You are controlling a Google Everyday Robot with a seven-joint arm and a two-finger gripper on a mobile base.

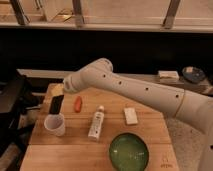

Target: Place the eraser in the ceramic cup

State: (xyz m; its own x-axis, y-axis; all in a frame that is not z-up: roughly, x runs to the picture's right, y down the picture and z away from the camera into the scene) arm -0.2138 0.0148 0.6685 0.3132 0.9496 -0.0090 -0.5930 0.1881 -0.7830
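Note:
The white ceramic cup (54, 125) stands at the left of the wooden table (75, 150). My gripper (59, 92) is at the end of the white arm, at the table's left, empty and opening. The gripper's black lower end shows at the cup's far rim, well above the table.
An orange object (78, 104) lies right of the gripper. A white tube (96, 122) lies mid-table, a white flat block (131, 115) to its right, a green bowl (129, 151) at the front. A dark chair (10, 115) stands at the left. A counter runs behind.

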